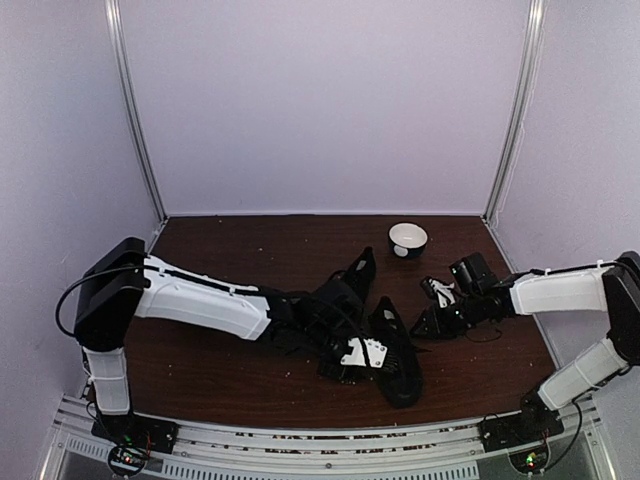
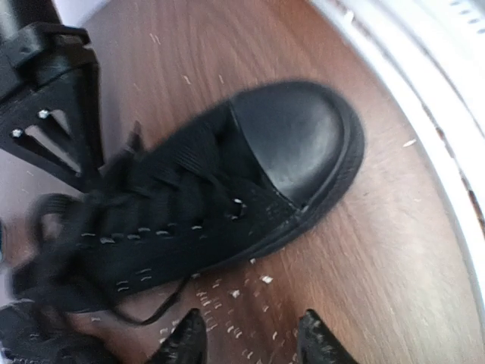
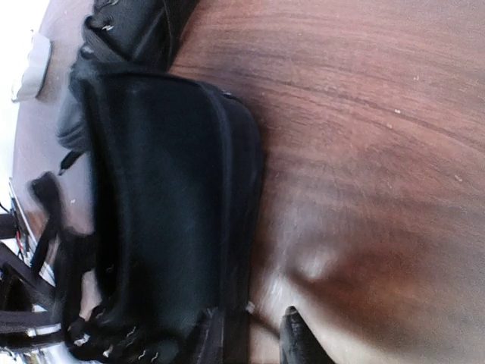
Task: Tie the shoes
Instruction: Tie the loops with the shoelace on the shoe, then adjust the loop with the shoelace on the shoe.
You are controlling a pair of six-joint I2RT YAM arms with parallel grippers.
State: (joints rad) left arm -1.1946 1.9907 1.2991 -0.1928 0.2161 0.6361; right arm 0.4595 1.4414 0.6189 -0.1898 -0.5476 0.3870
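Seen from above, the nearer black lace-up canvas sneaker (image 1: 392, 358) lies toe towards the arm bases (image 1: 135, 432), with the left gripper (image 1: 362, 352) over its laces and the right gripper (image 1: 437, 316) just beside it on the right.

In the left wrist view, jaws are seen apart and empty.

In the right wrist view, jaws are narrowly parted, seemingly empty, with the sneaker to their left.

A dark brown wood-grain tabletop (image 1: 250, 250) is boxed in by plain pale lilac walls (image 1: 320, 100). Slim silver metal posts (image 1: 135, 110) mark the back corners. The light is soft and even.
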